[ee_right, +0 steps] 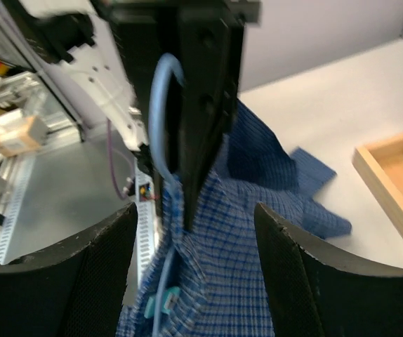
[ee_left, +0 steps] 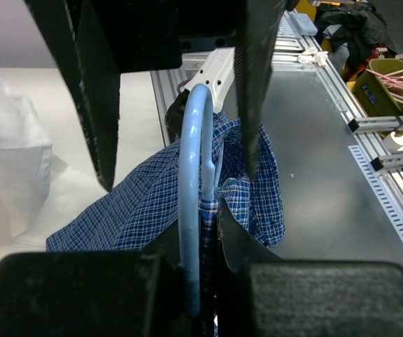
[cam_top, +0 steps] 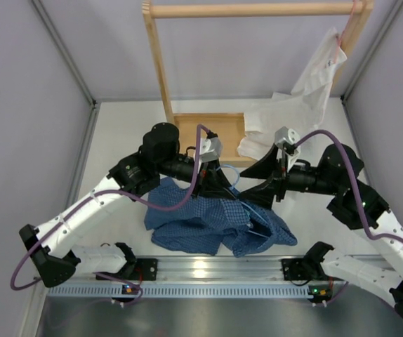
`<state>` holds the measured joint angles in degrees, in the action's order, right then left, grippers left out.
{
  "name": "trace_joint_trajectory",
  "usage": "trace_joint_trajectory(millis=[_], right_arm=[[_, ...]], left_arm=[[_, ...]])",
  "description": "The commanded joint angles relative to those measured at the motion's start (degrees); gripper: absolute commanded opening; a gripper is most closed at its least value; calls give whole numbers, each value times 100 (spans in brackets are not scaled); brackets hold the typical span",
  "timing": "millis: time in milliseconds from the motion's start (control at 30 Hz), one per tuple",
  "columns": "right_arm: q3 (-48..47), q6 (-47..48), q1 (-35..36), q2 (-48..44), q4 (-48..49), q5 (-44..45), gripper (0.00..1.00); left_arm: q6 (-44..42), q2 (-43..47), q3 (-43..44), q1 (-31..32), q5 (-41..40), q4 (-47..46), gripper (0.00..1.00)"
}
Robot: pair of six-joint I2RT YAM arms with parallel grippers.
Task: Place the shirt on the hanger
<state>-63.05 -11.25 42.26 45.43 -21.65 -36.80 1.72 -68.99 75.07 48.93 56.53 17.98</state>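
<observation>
The blue checked shirt (cam_top: 201, 221) lies crumpled on the table between the arms, its top lifted. The light blue wire hanger (cam_top: 255, 216) is partly inside it, with the hook (cam_top: 231, 173) sticking up. My left gripper (cam_top: 219, 188) is shut on the hook's stem (ee_left: 191, 203) together with a fold of shirt fabric (ee_left: 215, 210). My right gripper (cam_top: 256, 188) is open, facing the left one. Its fingers (ee_right: 307, 274) straddle the raised shirt (ee_right: 243, 246) without touching it. In the right wrist view the hook (ee_right: 156, 119) runs up beside the left gripper.
A plain white shirt (cam_top: 307, 91) hangs from a pink hanger (cam_top: 350, 21) on the wooden rack (cam_top: 158, 63) at the back right. The rack's wooden base (cam_top: 208, 130) sits just behind the grippers. An aluminium rail (cam_top: 215, 268) runs along the near edge.
</observation>
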Motion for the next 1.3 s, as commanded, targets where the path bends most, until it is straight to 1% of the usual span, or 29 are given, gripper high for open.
trace_joint_trajectory(millis=[0,33,100,167,233,300,400,433,500,533,600,633,667,700,733,767,800,833,867,933,967,1000,1067,1100,1200,1233,1267], right_arm=[[-59,-298,63,10,1276,-827,65],[81,-369,63,27,1686,-881,64],[196,-510,63,54,1944,-856,62],[240,-510,63,115,2103,-794,59],[197,-528,63,194,2112,-759,53],[126,-545,63,317,2121,-785,50],[170,-624,63,396,2393,-838,39],[205,-624,63,396,2428,-847,29],[284,-616,63,397,2455,-838,23],[310,-616,63,396,2446,-829,16],[380,-598,72,370,2455,-794,15],[398,-598,63,361,2455,-777,0],[398,-581,63,318,2446,-750,0],[398,-563,63,300,2420,-663,0],[398,-554,63,256,2376,-575,0],[407,-519,63,160,2350,-461,0],[425,-510,63,107,2323,-164,0],[433,-475,63,37,2288,13,0],[442,-414,63,-68,2227,154,0],[399,-344,54,-148,2104,558,0],[364,-300,63,-201,1842,690,0],[294,-273,54,-219,1753,918,0],[223,-255,63,-289,1594,1165,0],[170,-273,54,-315,1472,1462,0],[21,-299,54,-359,1261,1902,0],[-40,-299,54,-359,1216,1965,0],[-102,-264,54,-307,1164,1966,0]], left_arm=[[-84,26,-62,29,227,-383,0],[-75,35,-71,29,244,-383,0],[-66,-27,-62,29,288,-391,0],[-66,-62,-54,38,358,-391,0],[-57,-88,-71,47,376,-383,0],[-75,-71,-106,47,376,-383,0],[-119,-44,-176,56,341,-391,0],[-128,-27,-185,56,332,-374,0],[-119,-18,-203,55,280,-383,0],[-119,0,-186,56,227,-383,0],[-119,9,-177,56,139,-383,0],[-119,9,-151,56,69,-383,0],[-119,35,-142,56,16,-383,0],[-101,52,-133,56,-97,-383,10],[-93,79,-133,56,-255,-374,46],[-84,175,-141,47,-692,-383,56],[-75,254,-142,47,-957,-383,64],[-57,342,-168,47,-1282,-365,98],[-31,430,-194,47,-2068,-356,98],[65,807,-273,47,-3117,-348,98],[109,948,-326,47,-3644,-348,98],[197,1253,-448,47,-4667,-339,98],[337,1633,-650,47,-5578,-330,98],[547,2052,-921,55,-6575,-321,98],[916,2757,-1537,47,-7750,-277,98],[1023,3168,-1974,47,-8389,-260,98],[1111,3329,-2170,47,-8561,-181,98]])
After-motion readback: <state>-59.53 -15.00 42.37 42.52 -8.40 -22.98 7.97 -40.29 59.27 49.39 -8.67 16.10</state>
